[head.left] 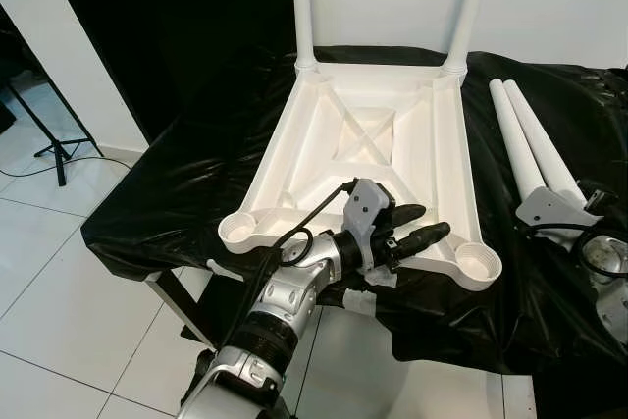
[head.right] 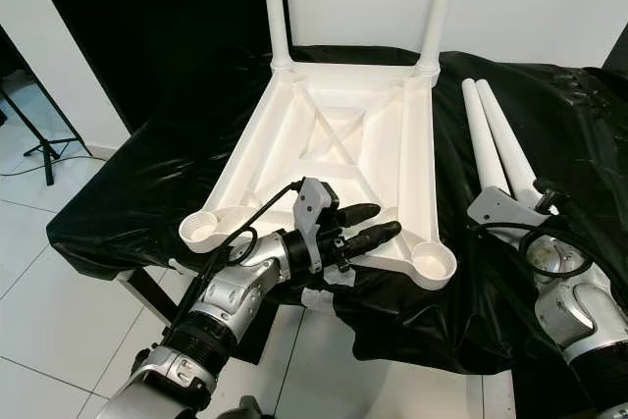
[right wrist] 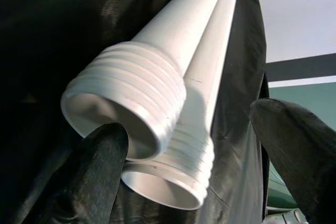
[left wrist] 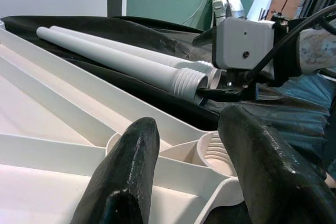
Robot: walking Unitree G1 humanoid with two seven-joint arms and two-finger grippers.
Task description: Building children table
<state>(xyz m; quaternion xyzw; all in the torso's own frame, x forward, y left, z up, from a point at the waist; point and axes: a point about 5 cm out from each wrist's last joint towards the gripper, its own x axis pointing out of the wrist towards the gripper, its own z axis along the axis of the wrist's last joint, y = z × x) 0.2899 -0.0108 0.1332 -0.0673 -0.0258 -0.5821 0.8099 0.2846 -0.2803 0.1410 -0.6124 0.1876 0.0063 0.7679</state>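
Left eye view, tabletop: a white plastic tabletop [head.left: 368, 169] lies upside down on the bench [head.left: 177, 193], which is draped in a black sheet; its ribbed underside faces up.
Left eye view, fitted legs: two white legs [head.left: 303, 7] stand upright in the far corner sockets.
Left eye view, near sockets: the round sockets at the near left corner [head.left: 239, 229] and near right corner [head.left: 477, 263] are empty.
Left eye view, left gripper: the left gripper [head.left: 424, 225] reaches over the near edge of the tabletop, jaws slightly apart and holding nothing.

Right eye view, loose legs: two loose legs [head.right: 496, 149] lie side by side on the black sheet, just right of the tabletop.
Right eye view, right gripper: the right gripper [head.right: 538, 199] sits at the near ends of the loose legs.

Left wrist view: two black fingers [left wrist: 131, 169] spread above the tabletop rim near a threaded corner socket [left wrist: 216, 153]; the loose legs lie beyond on the sheet.

Right wrist view: the threaded ends of the loose legs [right wrist: 142, 108] lie between two widely parted fingers [right wrist: 97, 174]; one finger is just beside the upper leg's thread, and whether it touches cannot be told. Nothing is clamped.
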